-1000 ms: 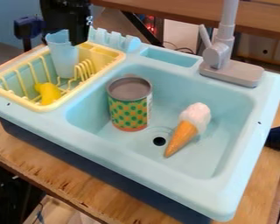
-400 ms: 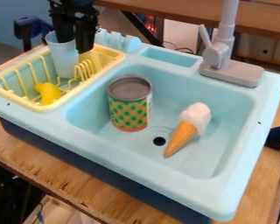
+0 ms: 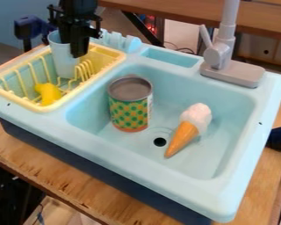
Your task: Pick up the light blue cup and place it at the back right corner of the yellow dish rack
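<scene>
**Black robot pincer closed on the rim of a pale blue cup in a toy sink's drying rack**

The cup stands nearly upright in the far part of a yellow wire-style rack, at the left of the scene. The pincer hangs down from the top edge, its two fingers brought together on the right side of the cup's rim, gripping the cup's wall. Just to the right of the cup, short curved yellow prongs rise from the rack. Nearer and a little left, a small, rounded yellow toy lies in the same rack.

The rack sits on the left side of a light blue toy sink. In the basin, toward its left, a tin can stands upright, with a grey top and a yellow label dotted in green. To its right, an ice cream cone lies with its white scoop far and its orange tip near, close to the round, dark drain hole. A grey faucet rises from the far right edge, beside a shallow recess. Beneath everything is a wooden tabletop.
</scene>
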